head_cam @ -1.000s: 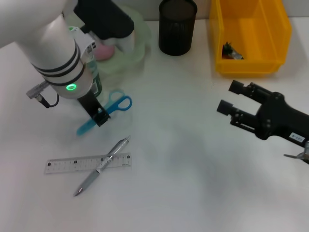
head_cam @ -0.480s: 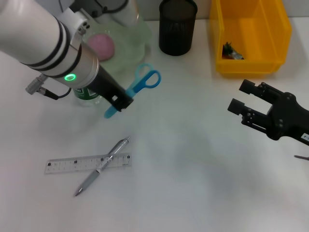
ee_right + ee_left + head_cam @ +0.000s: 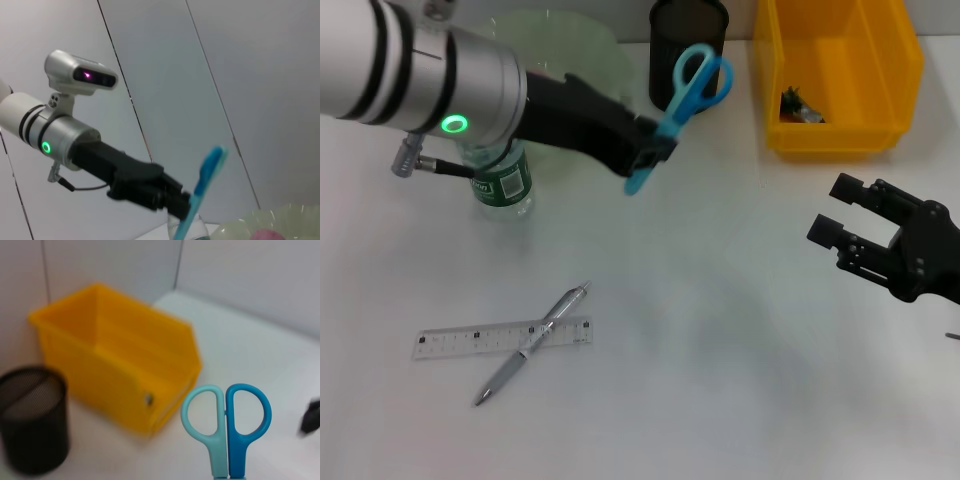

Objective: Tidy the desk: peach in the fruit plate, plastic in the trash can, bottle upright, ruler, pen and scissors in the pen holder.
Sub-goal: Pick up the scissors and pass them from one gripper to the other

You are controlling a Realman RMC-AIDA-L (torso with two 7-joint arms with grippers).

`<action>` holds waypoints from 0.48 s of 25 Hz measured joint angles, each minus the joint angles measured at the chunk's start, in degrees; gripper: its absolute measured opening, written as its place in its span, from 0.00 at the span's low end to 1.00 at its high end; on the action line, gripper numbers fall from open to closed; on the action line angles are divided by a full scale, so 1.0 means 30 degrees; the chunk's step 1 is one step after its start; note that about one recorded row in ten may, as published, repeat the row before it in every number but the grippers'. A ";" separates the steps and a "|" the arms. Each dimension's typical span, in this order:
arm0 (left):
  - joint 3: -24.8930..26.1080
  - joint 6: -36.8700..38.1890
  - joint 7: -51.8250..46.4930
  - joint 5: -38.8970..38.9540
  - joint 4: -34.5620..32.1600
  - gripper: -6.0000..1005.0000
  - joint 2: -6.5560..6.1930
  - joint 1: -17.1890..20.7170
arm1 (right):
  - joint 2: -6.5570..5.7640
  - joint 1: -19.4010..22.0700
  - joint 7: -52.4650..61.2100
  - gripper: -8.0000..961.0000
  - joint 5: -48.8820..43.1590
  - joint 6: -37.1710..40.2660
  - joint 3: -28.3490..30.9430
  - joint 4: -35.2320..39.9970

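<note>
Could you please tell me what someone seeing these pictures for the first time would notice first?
Probably the blue scissors, held in the air by the left gripper, handles up, close to the black mesh pen holder at the back of the desk. Next comes the bright yellow bin at the back right. The pen lies across the ruler at the front left, and the right gripper hangs open over the desk's right side.

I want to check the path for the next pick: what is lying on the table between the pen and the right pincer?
Nothing: in the head view the white table is bare between the pen and the open right pincer. The ruler lies under the pen.
</note>
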State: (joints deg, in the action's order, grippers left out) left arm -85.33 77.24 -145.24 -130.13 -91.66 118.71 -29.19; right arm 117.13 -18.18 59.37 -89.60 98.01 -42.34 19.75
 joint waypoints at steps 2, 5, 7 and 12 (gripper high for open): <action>0.0774 -0.0568 0.1753 0.2714 0.0254 0.23 0.0000 0.0691 | 0.0016 0.0021 -0.0008 0.76 -0.0004 0.0003 -0.0019 0.0007; 0.1718 -0.1255 0.4568 0.6504 0.1428 0.23 -0.0006 0.1553 | -0.0137 -0.0018 0.0225 0.76 -0.0365 0.0061 -0.0004 0.0033; 0.1967 -0.1318 0.5333 0.7531 0.2009 0.23 -0.0013 0.1704 | -0.0203 -0.0048 0.0305 0.76 -0.0499 0.0126 0.0001 0.0035; 0.2872 -0.0984 0.9135 1.1693 0.5543 0.23 -0.0042 0.1816 | -0.0393 -0.0040 0.0392 0.76 -0.0585 0.0742 -0.0009 0.0116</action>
State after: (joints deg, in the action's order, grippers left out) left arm -76.71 74.29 -117.84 -95.06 -75.03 118.58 -23.74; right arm 115.95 -18.30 60.54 -91.36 100.24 -42.37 20.10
